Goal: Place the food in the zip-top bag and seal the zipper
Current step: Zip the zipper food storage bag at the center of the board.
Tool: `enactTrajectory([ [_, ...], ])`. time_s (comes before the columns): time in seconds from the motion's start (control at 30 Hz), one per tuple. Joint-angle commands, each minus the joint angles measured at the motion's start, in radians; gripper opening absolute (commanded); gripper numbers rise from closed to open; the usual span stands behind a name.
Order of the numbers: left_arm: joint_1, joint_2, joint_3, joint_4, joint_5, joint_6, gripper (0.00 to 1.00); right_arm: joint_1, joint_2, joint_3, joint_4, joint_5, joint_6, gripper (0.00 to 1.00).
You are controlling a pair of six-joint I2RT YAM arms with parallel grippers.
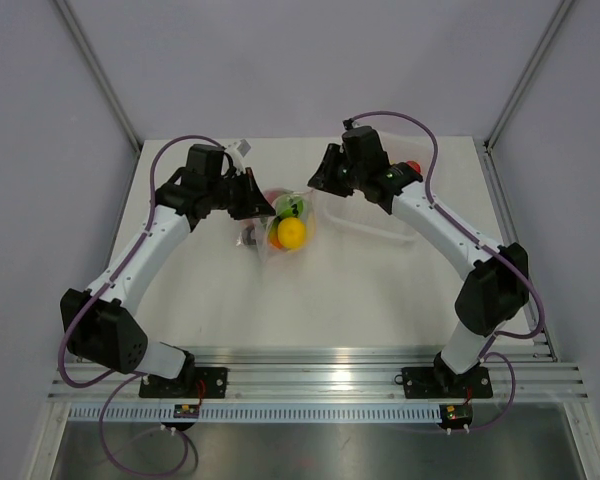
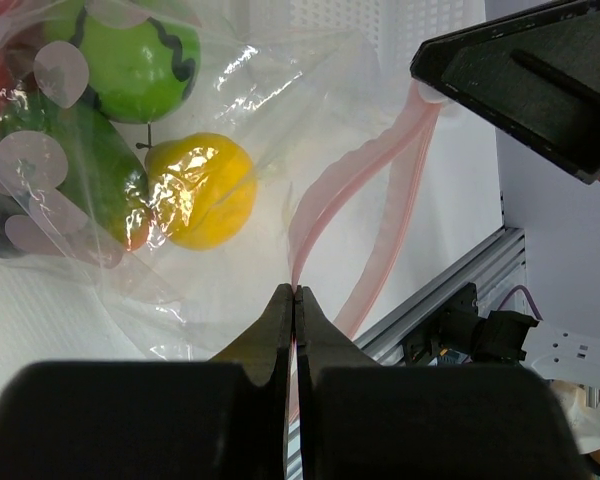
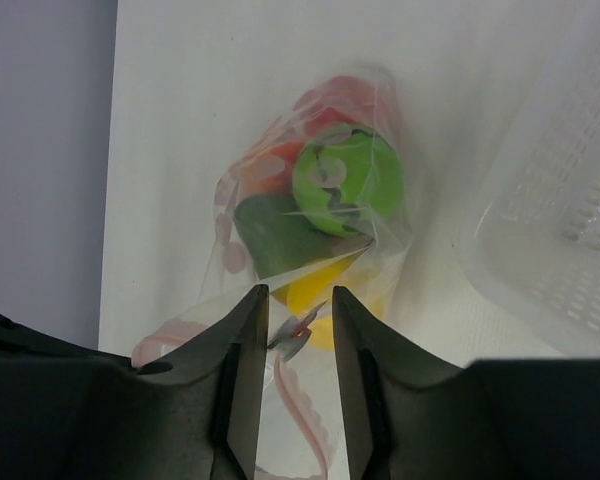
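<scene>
The zip-top bag [image 1: 280, 228] lies at mid-table between the two grippers and holds the food: a yellow fruit [image 1: 292, 233], a light green one [image 1: 292, 206], plus dark green, orange and red ones [image 3: 332, 98]. My left gripper [image 2: 296, 292] is shut on the pink zipper [image 2: 320, 195] at the bag's mouth; it also shows in the top view [image 1: 265, 203]. My right gripper [image 3: 300, 300] is open, its fingers either side of the zipper's other end, where a small grey-pink tab [image 3: 298, 335] sits in the gap. In the top view it [image 1: 315, 183] hangs over the bag's right edge.
A translucent white tray [image 1: 375, 218] stands right of the bag, under the right arm; its rim shows in the right wrist view [image 3: 540, 240]. A small red object [image 1: 412, 166] lies behind the right arm. The aluminium rail [image 1: 310, 360] runs along the near edge.
</scene>
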Motion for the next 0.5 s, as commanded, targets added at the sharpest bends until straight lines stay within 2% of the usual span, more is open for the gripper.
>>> enactTrajectory([
  [0.0,0.001,-0.032,0.039,0.035,0.031,0.011,0.0,0.006,-0.043,-0.019,0.036,-0.016,-0.002,0.41],
  [0.03,0.001,-0.031,0.043,0.031,0.034,0.013,0.0,0.009,-0.046,-0.025,0.033,-0.016,-0.005,0.43],
  [0.07,0.001,-0.029,0.049,0.028,0.037,0.016,0.0,0.007,-0.049,-0.027,0.03,-0.013,-0.006,0.56],
  [0.17,0.001,-0.02,0.065,0.018,0.038,0.028,0.0,0.007,-0.075,-0.042,0.021,0.021,-0.019,0.7],
  [0.27,0.001,-0.017,0.078,0.007,0.035,0.036,0.0,0.007,-0.15,-0.11,0.067,0.033,-0.04,0.78],
  [0.47,0.001,-0.003,0.096,0.004,0.035,0.04,0.0,0.021,-0.255,-0.186,0.081,-0.002,-0.114,0.8],
])
